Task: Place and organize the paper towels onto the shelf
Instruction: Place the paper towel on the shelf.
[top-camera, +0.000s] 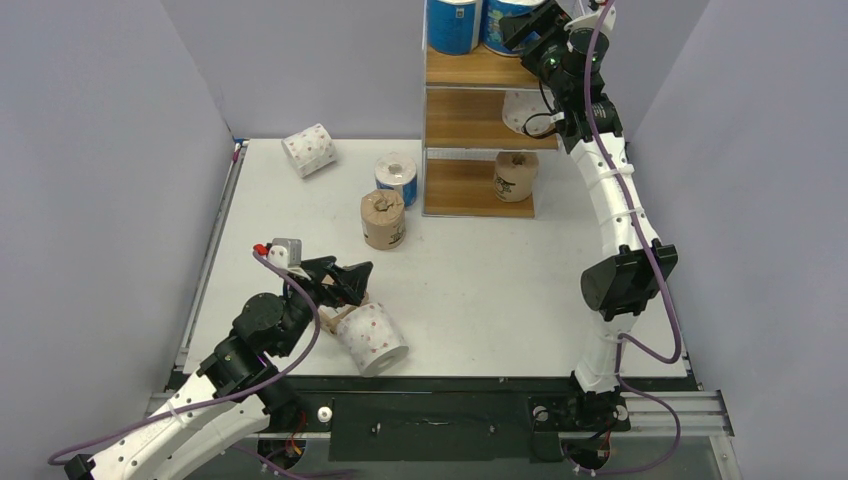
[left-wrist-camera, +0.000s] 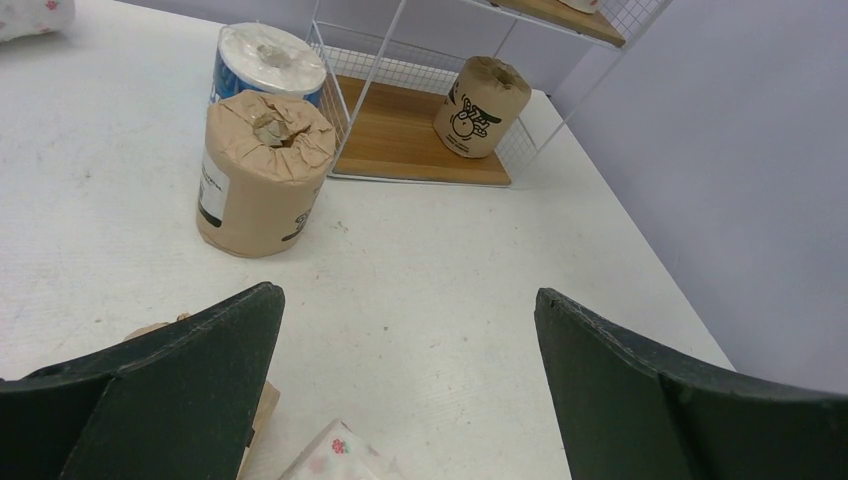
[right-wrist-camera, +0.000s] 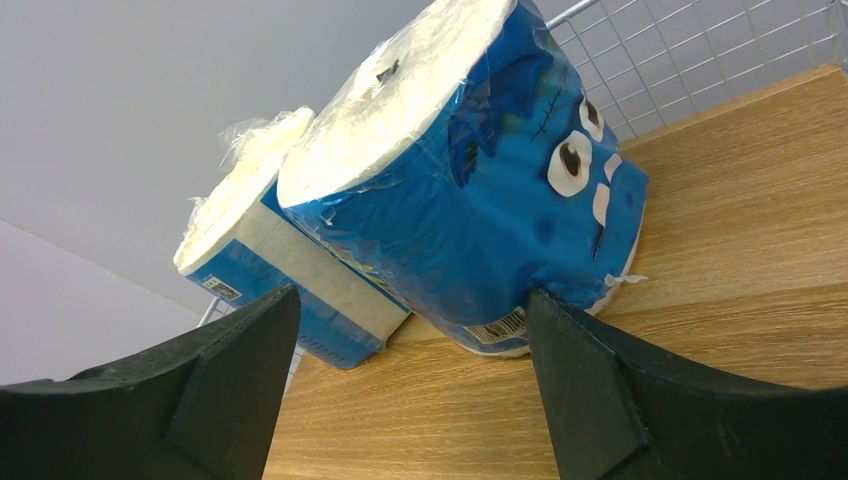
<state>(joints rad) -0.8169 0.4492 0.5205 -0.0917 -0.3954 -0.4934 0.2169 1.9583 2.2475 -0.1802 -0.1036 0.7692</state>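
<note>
Left gripper (top-camera: 352, 278): jaws spread wide, empty, well above table (top-camera: 500, 290). Just beside, toward near edge: white pink-dotted roll (top-camera: 372, 338), lying on its side. Right gripper (top-camera: 520, 25) well apart, jaws spread before blue roll (right-wrist-camera: 470, 190) on shelf (right-wrist-camera: 740, 200) top board.

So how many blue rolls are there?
3. Two blue rolls stand side by side on the shelf's top board. One more stands on the table, left of the shelf, behind a brown roll. The right arm may hide others.
</note>
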